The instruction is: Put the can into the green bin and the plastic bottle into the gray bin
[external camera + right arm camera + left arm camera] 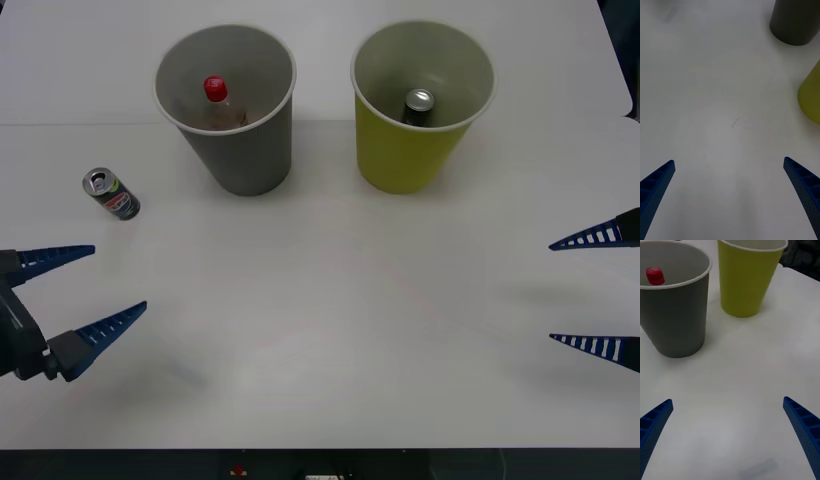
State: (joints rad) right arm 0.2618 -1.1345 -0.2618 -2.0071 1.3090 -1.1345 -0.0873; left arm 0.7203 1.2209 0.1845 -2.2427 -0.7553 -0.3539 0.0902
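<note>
The plastic bottle (pixel 217 102) stands inside the gray bin (pixel 245 160), and a silver-topped can (pixel 419 106) sits in the green bin (pixel 400 155), both toward the counter's (pixel 330 300) far edge. Another can (pixel 110 194), with green accents, stands near the left edge. My left gripper (pixel 88 288) and right gripper (pixel 590 290) hover spread apart, holding nothing.

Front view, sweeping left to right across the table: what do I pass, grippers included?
Left gripper, open → logo can standing on the table → gray bin holding the plastic bottle → green bin holding a plain dark can → right gripper, open.
</note>
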